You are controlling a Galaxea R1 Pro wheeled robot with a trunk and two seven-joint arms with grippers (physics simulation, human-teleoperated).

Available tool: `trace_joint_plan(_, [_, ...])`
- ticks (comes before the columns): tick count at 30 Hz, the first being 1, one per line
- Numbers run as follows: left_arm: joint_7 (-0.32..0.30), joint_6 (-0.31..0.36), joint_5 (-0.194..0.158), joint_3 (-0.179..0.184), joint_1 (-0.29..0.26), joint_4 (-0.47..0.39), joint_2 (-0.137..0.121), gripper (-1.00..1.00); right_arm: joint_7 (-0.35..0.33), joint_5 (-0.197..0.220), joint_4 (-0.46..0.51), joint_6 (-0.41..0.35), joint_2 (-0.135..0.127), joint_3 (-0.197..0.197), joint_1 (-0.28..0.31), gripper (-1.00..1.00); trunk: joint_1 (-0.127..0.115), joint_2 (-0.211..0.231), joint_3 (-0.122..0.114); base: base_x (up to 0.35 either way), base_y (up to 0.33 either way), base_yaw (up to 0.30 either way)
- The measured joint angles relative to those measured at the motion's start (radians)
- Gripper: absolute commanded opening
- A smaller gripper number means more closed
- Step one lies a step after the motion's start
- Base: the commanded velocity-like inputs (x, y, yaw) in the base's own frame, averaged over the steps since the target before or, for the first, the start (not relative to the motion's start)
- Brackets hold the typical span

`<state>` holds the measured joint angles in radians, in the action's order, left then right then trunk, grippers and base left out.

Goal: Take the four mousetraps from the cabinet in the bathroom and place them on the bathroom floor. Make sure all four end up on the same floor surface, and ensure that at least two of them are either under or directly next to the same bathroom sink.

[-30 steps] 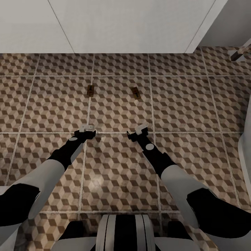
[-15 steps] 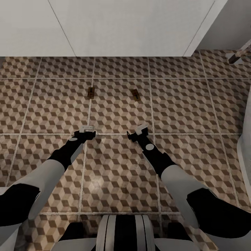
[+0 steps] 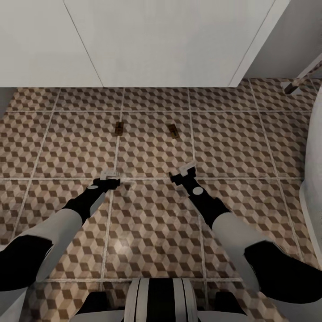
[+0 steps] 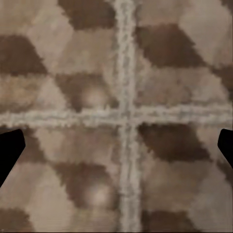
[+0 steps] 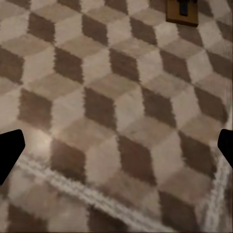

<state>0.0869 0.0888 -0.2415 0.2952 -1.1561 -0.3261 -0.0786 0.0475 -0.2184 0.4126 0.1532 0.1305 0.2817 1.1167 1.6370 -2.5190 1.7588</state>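
Camera shift since a second ago: whole head view is sliding down, the white panel edge [image 3: 134, 44] now sitting lower in frame, so the head or base is moving; the two mousetraps are keeping their places on the tiles. I'm holding both arms stretched forward and low over the bathroom floor [image 3: 67, 143], elbows out, wrists angled inward. Left gripper [image 3: 110, 175] is hovering over a grout crossing, which the left wrist view shows straight below; fingers [image 4: 10, 153] spread wide, nothing between them. Right gripper [image 3: 184, 172] is hanging just past a grout line, fingers [image 5: 9, 153] likewise spread and empty. Left mousetrap [image 3: 119, 128] is lying flat on a grout line ahead of the left gripper; right mousetrap [image 3: 174, 130] is lying flat and slightly skewed ahead of the right gripper. Both are small brown boards with dark fittings, well apart from each other, near the white panel.
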Motion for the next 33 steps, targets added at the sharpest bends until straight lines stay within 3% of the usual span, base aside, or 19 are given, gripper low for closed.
trace_joint_plan(13, [0.000, -0.149, -0.001, 0.000, 0.019, 0.155, 0.006, 1.00, 0.000, 0.001, -0.109, 0.022, -0.012, 0.000, -0.001, 1.00, -0.006, 0.003, -0.050, 0.000, 0.000, 0.000])
trace_joint_plan(24, [-0.008, -0.325, -0.003, 0.000, 0.023, 0.317, 0.027, 1.00, 0.000, 0.002, -0.244, 0.143, -0.034, 0.003, -0.001, 1.00, -0.011, 0.006, -0.093, 0.000, 0.000, 0.000])
trace_joint_plan(33, [-0.043, -0.416, -0.004, 0.000, 0.028, 0.389, 0.040, 1.00, 0.000, 0.004, -0.325, 0.214, -0.047, 0.002, -0.003, 1.00, -0.015, 0.008, -0.128, 0.000, 0.000, 0.000])
